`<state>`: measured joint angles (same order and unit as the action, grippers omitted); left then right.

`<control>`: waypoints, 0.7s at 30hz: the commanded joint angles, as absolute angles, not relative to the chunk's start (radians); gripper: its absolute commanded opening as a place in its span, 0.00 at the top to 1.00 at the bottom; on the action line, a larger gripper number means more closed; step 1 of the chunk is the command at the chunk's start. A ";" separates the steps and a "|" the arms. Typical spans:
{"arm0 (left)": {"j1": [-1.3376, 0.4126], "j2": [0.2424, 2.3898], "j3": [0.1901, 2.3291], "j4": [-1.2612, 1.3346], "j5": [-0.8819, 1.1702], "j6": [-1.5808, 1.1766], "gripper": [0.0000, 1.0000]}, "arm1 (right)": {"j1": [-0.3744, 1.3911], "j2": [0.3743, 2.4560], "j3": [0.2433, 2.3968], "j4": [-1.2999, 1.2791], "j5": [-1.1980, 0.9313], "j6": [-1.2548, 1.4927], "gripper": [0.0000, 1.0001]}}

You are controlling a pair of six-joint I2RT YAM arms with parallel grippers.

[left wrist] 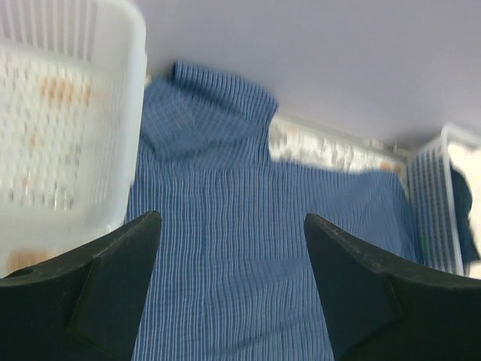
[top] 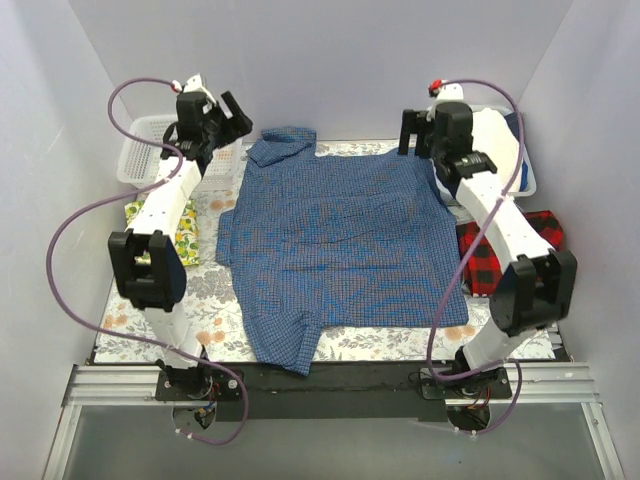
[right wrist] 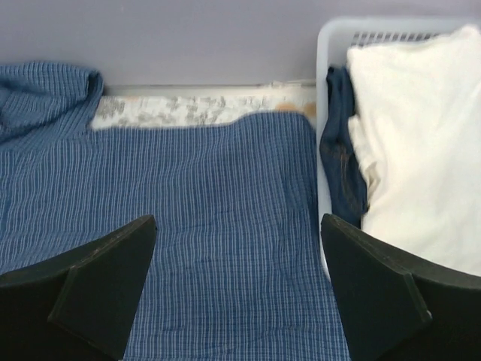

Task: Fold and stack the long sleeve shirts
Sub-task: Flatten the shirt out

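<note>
On the table (top: 225, 320), the blue check shirt (top: 340, 240) lay spread nearly flat, its collar midway along the left edge and one flap trailing toward the near edge. My left hand (left wrist: 233, 226) hung over the shirt's far left part, beside the white basket (left wrist: 68, 135), fingers apart and gripping nothing. My right hand (right wrist: 239, 226) hung over the far right part, likewise spread wide and empty, next to a second basket (right wrist: 325, 45) holding a white garment (right wrist: 421, 135). The red-and-black plaid shirt (top: 490, 262) sat crumpled at the table's right side, partly under my right arm, not folded at all. By my reading the job was at an early stage. The blue shirt looked smoothed out for folding, but I could make out no finished fold. Nothing was stacked, and both shirts had yet to be folded and piled.
</note>
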<state>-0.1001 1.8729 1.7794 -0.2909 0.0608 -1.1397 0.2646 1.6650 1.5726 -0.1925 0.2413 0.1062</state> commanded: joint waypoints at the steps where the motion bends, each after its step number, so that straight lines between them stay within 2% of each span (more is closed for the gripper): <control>1: -0.130 1.649 1.528 -0.364 0.144 -1.149 0.25 | 0.270 1.533 1.349 -0.319 0.126 0.178 0.01; 2: -0.141 1.619 1.402 -0.361 0.165 -1.161 0.26 | 0.270 1.491 1.307 -0.328 0.098 0.190 0.01; 5: -0.210 1.522 1.211 -0.336 0.207 -1.163 0.27 | 0.284 1.438 1.142 -0.351 0.031 0.196 0.03; 9: -0.288 1.520 1.088 -0.333 0.207 -1.190 0.28 | 0.346 1.440 1.026 -0.383 0.006 0.183 0.06; 15: -0.299 1.601 1.019 -0.371 0.094 -1.207 0.31 | 0.446 1.525 0.966 -0.391 -0.009 0.179 0.07; 21: -0.298 1.715 1.019 -0.465 -0.121 -1.221 0.32 | 0.457 1.629 0.965 -0.362 -0.006 0.192 0.07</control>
<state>-0.3031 1.6657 1.0100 -0.3916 0.0456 -1.2095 0.4583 1.5833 0.9661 -0.3931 -0.0040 0.1822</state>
